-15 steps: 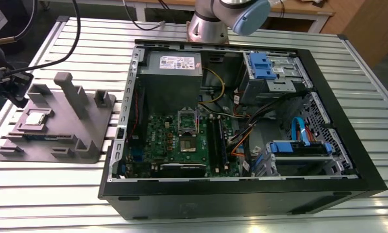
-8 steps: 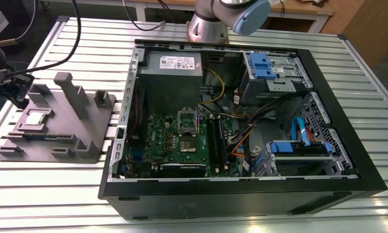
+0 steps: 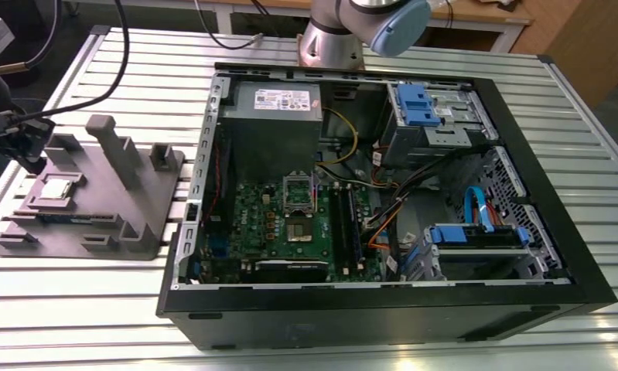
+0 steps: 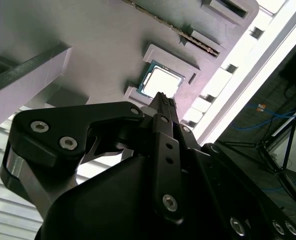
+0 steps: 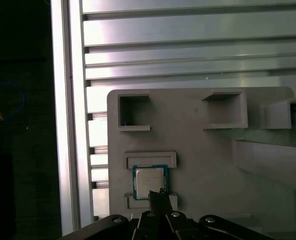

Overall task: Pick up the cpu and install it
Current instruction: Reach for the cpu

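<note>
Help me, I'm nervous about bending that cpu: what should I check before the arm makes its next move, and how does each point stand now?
1. The cpu lies flat in its pocket of the grey holder: ok.
2. The gripper is lined up with the cpu: ok, its tip hangs over one edge of the chip in both wrist views.
3. Jaws open for a grasp: not ok, they stand together.
4. Contact between gripper and cpu: cannot tell.
5. The computer case is open and the motherboard is exposed: ok.
6. The socket is ready to take the chip: cannot tell.
</note>
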Action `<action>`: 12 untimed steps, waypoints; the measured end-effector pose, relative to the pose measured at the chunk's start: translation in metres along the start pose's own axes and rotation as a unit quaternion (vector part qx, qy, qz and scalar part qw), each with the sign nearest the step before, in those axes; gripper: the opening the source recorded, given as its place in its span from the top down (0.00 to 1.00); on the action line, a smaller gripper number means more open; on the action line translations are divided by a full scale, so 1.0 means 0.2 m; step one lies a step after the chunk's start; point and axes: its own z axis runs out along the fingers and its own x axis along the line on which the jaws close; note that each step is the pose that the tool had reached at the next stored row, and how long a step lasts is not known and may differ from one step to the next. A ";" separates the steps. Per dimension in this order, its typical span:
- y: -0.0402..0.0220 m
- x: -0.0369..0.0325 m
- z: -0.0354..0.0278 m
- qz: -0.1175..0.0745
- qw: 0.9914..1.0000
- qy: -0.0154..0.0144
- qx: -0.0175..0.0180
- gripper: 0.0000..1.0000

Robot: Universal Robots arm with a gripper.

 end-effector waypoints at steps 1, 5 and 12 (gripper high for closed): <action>0.000 0.000 0.001 0.000 1.000 0.000 0.000 0.90; 0.000 0.000 0.008 0.000 1.000 0.000 0.000 0.90; -0.010 0.000 0.048 0.000 1.000 0.000 0.000 0.90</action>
